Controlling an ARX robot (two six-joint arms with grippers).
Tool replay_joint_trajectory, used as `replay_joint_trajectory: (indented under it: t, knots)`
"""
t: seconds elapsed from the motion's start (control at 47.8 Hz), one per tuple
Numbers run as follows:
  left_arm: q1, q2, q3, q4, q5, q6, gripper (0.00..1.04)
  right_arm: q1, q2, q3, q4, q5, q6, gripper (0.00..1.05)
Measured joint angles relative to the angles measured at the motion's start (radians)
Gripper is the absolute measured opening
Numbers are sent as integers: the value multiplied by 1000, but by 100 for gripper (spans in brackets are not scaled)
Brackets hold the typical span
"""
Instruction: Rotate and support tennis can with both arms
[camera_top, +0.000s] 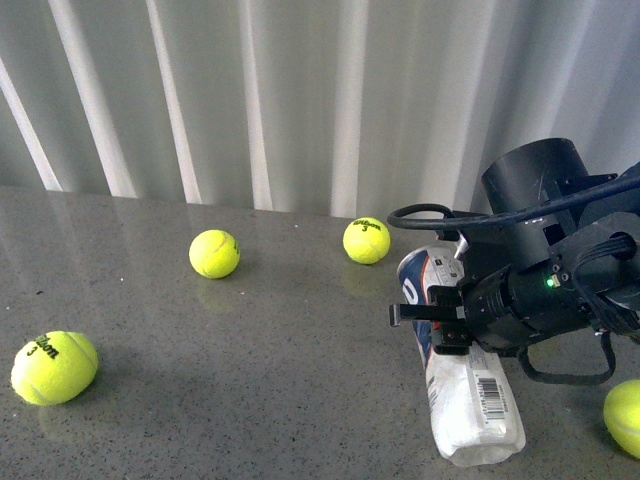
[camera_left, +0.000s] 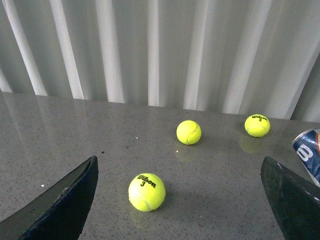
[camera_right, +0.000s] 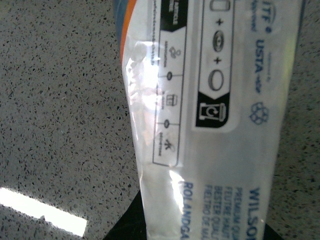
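- Four yellow-green felt tennis balls lie loose on the grey speckled tabletop (camera_top: 300, 400): one near the robot at left (camera_top: 55, 367), two farther back (camera_top: 214, 253) (camera_top: 367, 240), and one at the right edge (camera_top: 625, 415). None touches the can.
- The tennis can, a clear plastic tube with a white-and-blue printed label and a barcode (camera_top: 468, 400), lies on its side at the right of the tabletop. Its barcode end is nearest the robot and its blue emblem end points toward the rear ball. Whether the far end is lifted off the surface cannot be told.
- The bulky black right arm (camera_top: 560, 270) reaches in from the right, across the tube.
- Right jaws: they straddle the tube between its middle and its far end, one on each side, drawn in to the tube's width and clenched on it. A grip across the barrel probably serves as the pivot for rotation.
- In the right wrist view the label (camera_right: 215, 100) fills much of the frame and runs out from dark jaw parts at the edge. The contact itself is not shown there.
- Left jaws: spread wide and released, with the dark fingers (camera_left: 60, 205) touching nothing.
- The can's blue end (camera_left: 307, 150) shows beside the other finger in the left wrist view. This wide opening probably prepares the left jaws to support the free end.
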Motion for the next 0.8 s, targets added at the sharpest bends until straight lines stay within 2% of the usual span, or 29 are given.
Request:
replay_joint_trajectory:
  t: [0.188, 0.314, 0.439, 0.67, 0.795]
  knots:
    - [0, 0, 0, 0, 0, 0, 98, 14, -85, -25, -14, 47, -135, 13]
    - [0, 0, 0, 0, 0, 0, 98, 35, -154, -41, -1, 129, -348, 12]
    - [0, 0, 0, 0, 0, 0, 98, 51, -172, -51, 30, 156, -534, 12]
    - [0, 0, 0, 0, 0, 0, 98, 103, -185, -82, 77, 110, -820, 12]
    - [0, 0, 0, 0, 0, 0, 98, 153, -192, -89, 69, 40, -934, 12]
